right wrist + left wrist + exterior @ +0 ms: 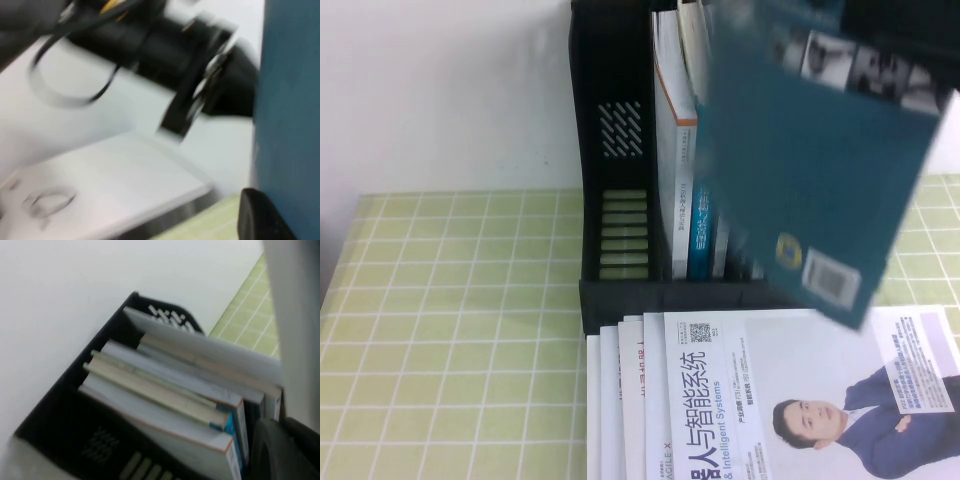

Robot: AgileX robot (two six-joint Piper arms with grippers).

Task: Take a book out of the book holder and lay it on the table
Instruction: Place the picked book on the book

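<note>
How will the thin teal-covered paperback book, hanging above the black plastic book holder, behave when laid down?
Probably light and floppy: the thin teal book hangs tilted from the right gripper pinching its top, so it may swing. The left gripper, over the book holder, holds it too.

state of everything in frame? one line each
teal book: lifted out, tilted, in the air.
book holder: upright, left compartment empty, other books standing inside.
magazines: fanned flat on the table.
right gripper: shut on teal book, above the holder.
left gripper: over the holder.
</note>
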